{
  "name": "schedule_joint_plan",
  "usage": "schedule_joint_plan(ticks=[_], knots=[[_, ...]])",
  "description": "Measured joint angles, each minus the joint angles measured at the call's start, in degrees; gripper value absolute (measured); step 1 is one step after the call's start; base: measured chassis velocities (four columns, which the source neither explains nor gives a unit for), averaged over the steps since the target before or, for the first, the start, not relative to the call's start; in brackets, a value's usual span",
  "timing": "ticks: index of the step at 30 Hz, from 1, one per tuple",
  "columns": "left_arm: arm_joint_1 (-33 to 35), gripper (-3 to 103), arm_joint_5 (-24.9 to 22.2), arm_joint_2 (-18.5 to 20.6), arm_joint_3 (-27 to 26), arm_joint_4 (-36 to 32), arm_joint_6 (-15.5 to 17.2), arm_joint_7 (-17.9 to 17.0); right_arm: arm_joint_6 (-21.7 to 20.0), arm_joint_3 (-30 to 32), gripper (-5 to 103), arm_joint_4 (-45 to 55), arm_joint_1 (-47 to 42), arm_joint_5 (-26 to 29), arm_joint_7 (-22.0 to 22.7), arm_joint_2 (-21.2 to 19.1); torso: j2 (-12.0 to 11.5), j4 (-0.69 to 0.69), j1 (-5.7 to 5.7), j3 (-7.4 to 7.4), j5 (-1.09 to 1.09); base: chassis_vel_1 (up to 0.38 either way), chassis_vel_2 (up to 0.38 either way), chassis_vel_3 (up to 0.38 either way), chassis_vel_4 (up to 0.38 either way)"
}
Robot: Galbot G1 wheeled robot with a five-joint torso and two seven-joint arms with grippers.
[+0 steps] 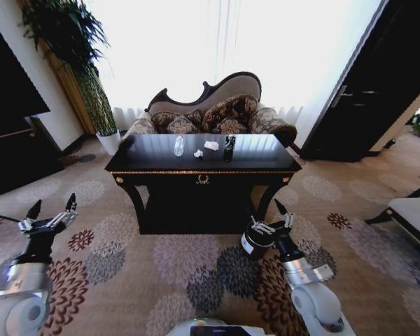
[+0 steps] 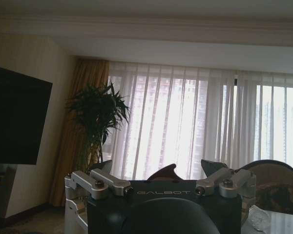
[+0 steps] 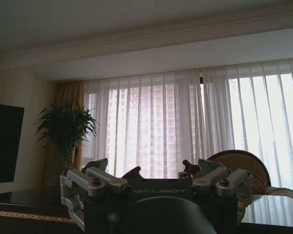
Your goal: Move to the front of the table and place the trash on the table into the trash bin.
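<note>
Trash [image 1: 211,145] well beyond open jaws

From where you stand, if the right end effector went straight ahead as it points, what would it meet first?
Probably the table: the right end effector, open, points at its front edge. It sits right above the trash bin. Depth is unclear.

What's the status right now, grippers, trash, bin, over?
Left gripper open, empty, raised short of the table. Right gripper open, empty, by the trash bin. Trash on tabletop, untouched. Path ahead clear.
</note>
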Motion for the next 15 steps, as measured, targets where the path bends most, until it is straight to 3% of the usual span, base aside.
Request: schedule_joint_plan(ticks=[15], knots=[[-0.13, 100, -0.31, 0.21, 0.02, 0.0, -0.09, 0.46, -0.02, 2.41, 100, -1.78, 1.1, 1.69, -0.38, -0.75, -0.02, -0.01, 0.05, 0.01, 0.0, -0.256, 0.265, 0.262, -0.272]])
